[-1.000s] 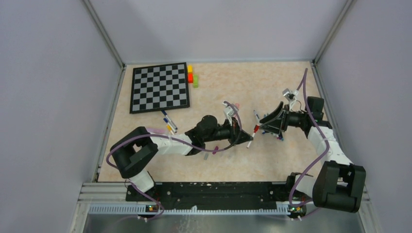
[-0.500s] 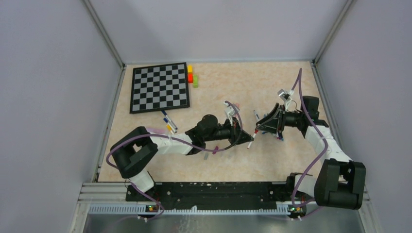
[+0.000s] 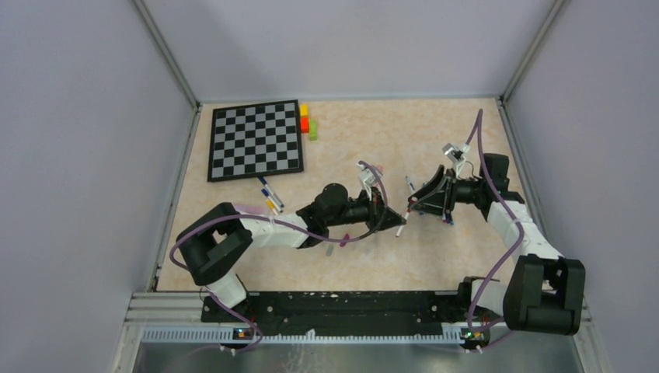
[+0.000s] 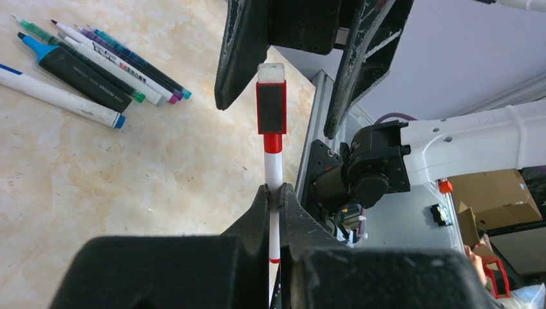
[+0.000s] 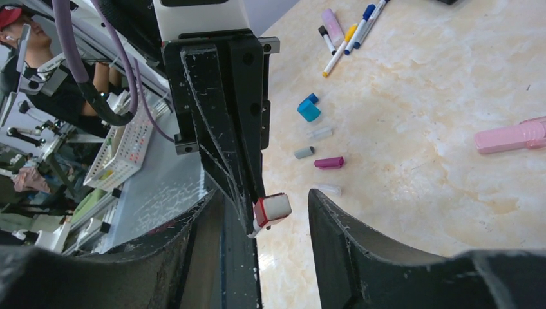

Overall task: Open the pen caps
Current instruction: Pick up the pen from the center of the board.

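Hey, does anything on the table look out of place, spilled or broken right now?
Nothing looks damaged or spilled. Several loose caps lie scattered on the table, away from the pens. The red cap, on the marker held in the left jaws, sits between the open right jaws.

Pen (image 4: 273, 161) in left tool (image 4: 274, 190), its cap (image 4: 271, 106) between right tool's (image 4: 278, 121) jaws.

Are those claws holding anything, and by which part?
The left gripper pinches the red-and-white pen by its white barrel, below the red cap. The right gripper holds nothing: its open jaws flank that cap.
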